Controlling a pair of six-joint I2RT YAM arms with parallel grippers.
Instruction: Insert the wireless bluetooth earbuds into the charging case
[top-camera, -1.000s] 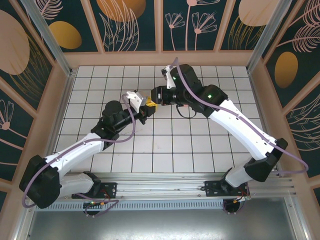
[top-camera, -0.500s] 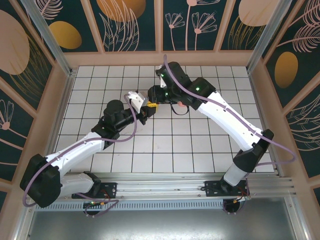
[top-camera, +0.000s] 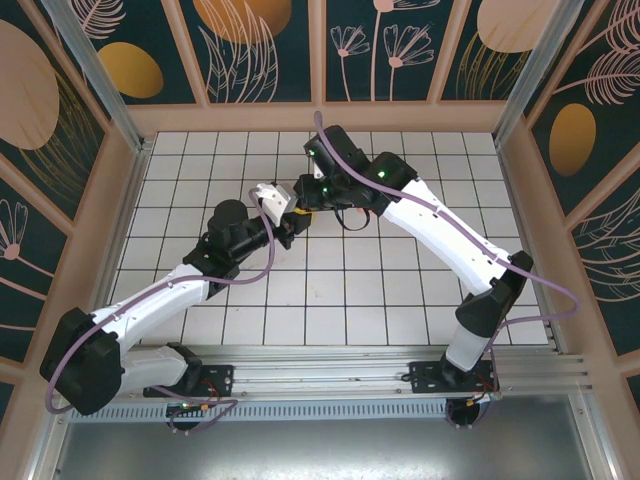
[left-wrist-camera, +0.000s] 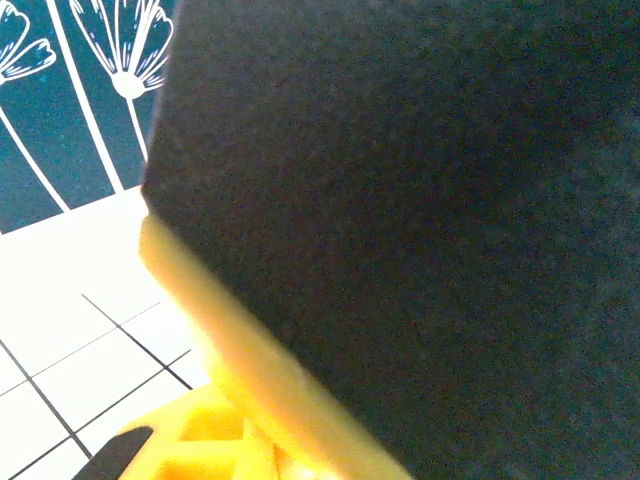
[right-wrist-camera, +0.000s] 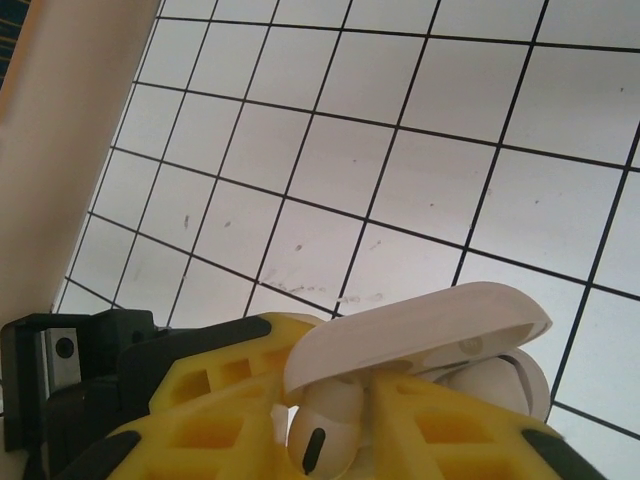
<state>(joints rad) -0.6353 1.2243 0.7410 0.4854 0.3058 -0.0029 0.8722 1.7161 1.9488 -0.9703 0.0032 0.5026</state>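
A: The right arm has swung in over this last second, and the right fingers now sit hard up against the left fingers, over the middle of the table.

B: And they've been narrowing as they come. From the right wrist, a white earbud stands between the two yellow fingers, one close on each side. It looks pinched to me, though I can't swear both sides touch.

A: Where's the charging case?

B: Just beyond the fingertips, right by the bud, with its lid thrown open over the top of it.

A: And the left side?

B: Hasn't budged. The left fingers are drawn together, but I can't make out what's between them, because a dark bulk sits right in front of that wrist. My guess is they're steadying the case.

A: So what does the closing-in mean?

B: Bud and open case are finally in one place. I'd call this the seating step. The bud is lined up under the raised lid, but whether it's already part-way into its well I can't tell. The lid is still up, so there's no closing yet.
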